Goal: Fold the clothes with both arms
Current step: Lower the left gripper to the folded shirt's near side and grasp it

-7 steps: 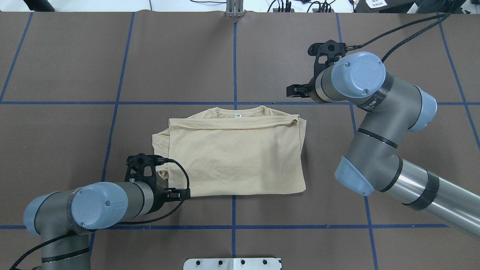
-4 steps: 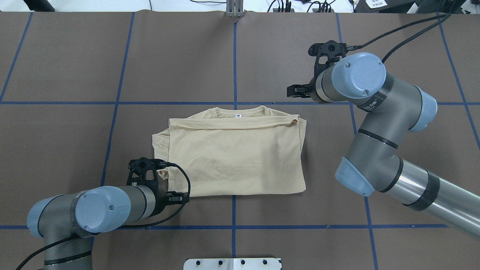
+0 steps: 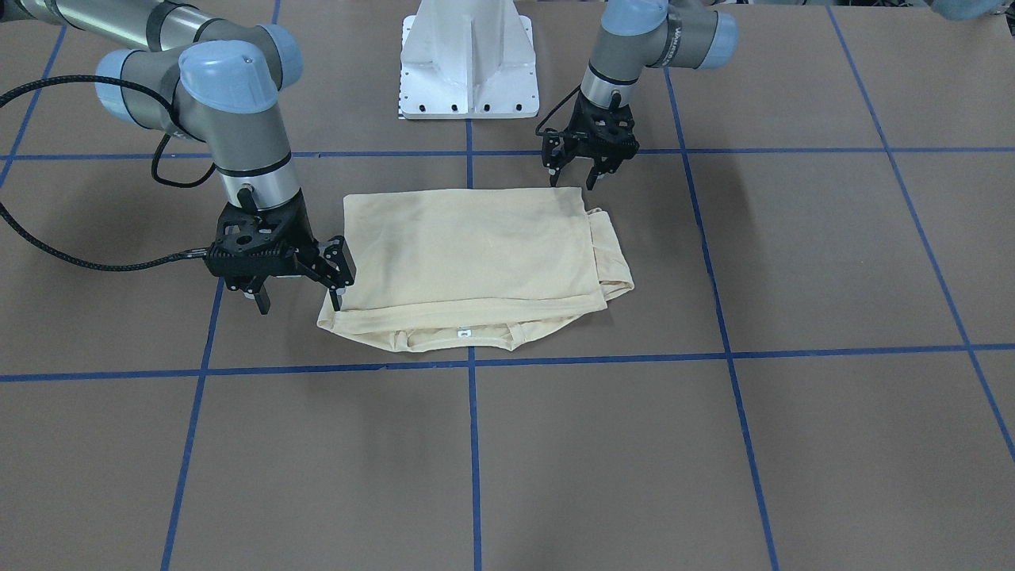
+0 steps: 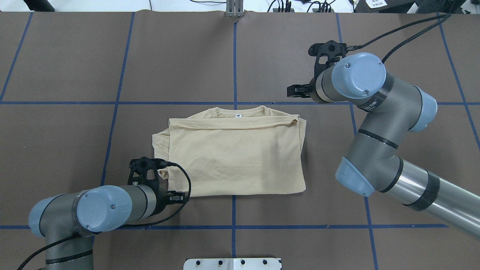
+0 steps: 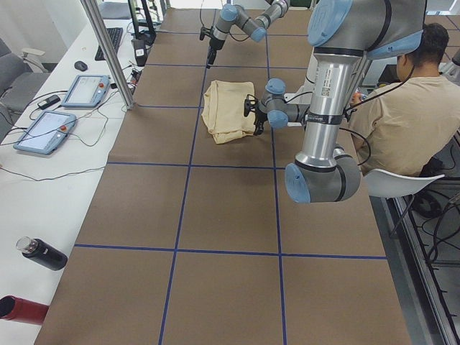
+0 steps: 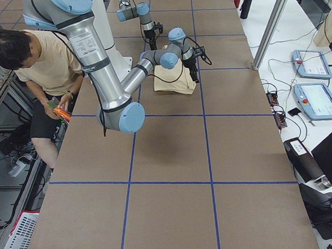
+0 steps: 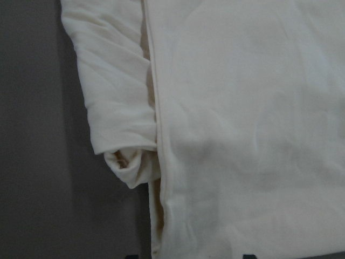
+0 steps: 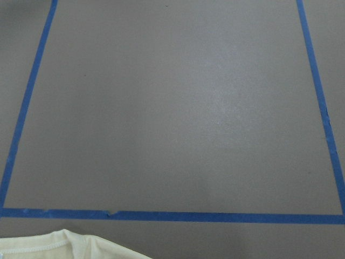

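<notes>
The clothes are one pale cream shirt [image 4: 236, 157], folded into a rectangle and lying flat mid-table, collar and small white tag [image 4: 237, 115] on the far side. My left gripper [image 3: 572, 176] hangs open just above the shirt's [image 3: 468, 246] near left corner, touching nothing. In the left wrist view, cloth [image 7: 242, 124] fills the right part of the frame, with a tucked sleeve [image 7: 116, 113] beside a hem. My right gripper [image 3: 299, 300] is open beside the far right corner, its fingers well above the table. The right wrist view shows mostly bare table and a strip of collar [image 8: 70, 245].
The brown table [image 4: 75, 56] carries a grid of blue tape lines. The white base pedestal [image 3: 468, 59] stands at the robot's edge. A seated person [image 5: 406, 108] is behind the robot. Teach pendants [image 6: 310, 63] and bottles [image 5: 42, 253] lie on the side bench.
My left arm has lowered a little, staying by the shirt's near left corner. The right arm and the shirt have hardly moved.
</notes>
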### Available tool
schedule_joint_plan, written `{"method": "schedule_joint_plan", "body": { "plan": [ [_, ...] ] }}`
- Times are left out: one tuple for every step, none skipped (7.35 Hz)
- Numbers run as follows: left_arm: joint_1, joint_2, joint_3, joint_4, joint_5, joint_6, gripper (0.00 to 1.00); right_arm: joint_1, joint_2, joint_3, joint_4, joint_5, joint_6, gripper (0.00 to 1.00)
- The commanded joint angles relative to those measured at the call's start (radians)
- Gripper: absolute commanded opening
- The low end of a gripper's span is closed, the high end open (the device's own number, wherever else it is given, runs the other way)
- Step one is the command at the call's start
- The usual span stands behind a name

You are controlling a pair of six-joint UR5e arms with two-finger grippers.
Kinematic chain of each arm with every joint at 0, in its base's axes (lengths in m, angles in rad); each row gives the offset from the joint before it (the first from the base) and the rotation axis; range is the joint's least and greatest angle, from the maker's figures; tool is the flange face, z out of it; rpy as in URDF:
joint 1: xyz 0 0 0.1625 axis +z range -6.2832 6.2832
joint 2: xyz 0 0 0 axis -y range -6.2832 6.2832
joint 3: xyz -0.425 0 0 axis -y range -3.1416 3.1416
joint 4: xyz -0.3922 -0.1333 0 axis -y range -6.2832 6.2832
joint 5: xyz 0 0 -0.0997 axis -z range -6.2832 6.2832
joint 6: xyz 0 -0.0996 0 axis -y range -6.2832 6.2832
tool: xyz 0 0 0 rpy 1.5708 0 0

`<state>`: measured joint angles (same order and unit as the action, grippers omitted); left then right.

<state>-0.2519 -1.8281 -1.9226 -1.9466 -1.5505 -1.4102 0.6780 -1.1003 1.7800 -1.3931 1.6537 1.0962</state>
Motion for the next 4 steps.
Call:
{"method": "schedule_joint_plan", "body": {
  "plan": [
    [-0.009,0.0,0.004,0.0,0.001,0.002,0.67,0.0,-0.001,-0.001,0.0,0.0,0.001,1.0],
    [-0.007,0.0,0.008,0.0,0.001,0.002,0.67,0.0,-0.001,-0.001,0.0,0.0,0.001,1.0],
    [-0.007,0.0,0.008,0.0,0.0,0.0,0.64,0.0,-0.003,-0.001,0.0,0.0,0.001,1.0],
    [-0.007,0.0,0.011,0.0,0.001,-0.001,0.57,0.0,-0.001,-0.001,0.0,0.0,0.001,1.0]
  ]
}}
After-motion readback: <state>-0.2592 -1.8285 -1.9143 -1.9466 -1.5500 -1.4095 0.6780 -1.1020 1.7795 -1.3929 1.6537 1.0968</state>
